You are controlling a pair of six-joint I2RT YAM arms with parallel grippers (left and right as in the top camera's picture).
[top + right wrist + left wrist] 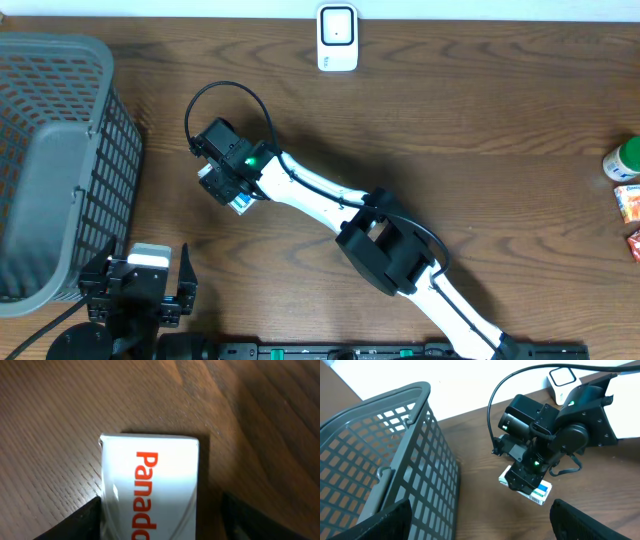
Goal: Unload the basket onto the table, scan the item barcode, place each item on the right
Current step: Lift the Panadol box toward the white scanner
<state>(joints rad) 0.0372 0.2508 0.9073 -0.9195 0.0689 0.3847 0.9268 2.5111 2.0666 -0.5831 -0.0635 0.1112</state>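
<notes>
White box (150,475) sat between the right tool's (232,195) parted jaws, not yet gripped; a centred squeeze looked wise.

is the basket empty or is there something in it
Empty as far as shown: overhead, only the bare grey floor of the basket shows; its left edge is cut off.

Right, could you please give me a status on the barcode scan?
Left end effector open, parked by the basket. Right end effector straddling the white box, jaws not yet shut. Box flat on table. Nothing between it and scanner.
</notes>
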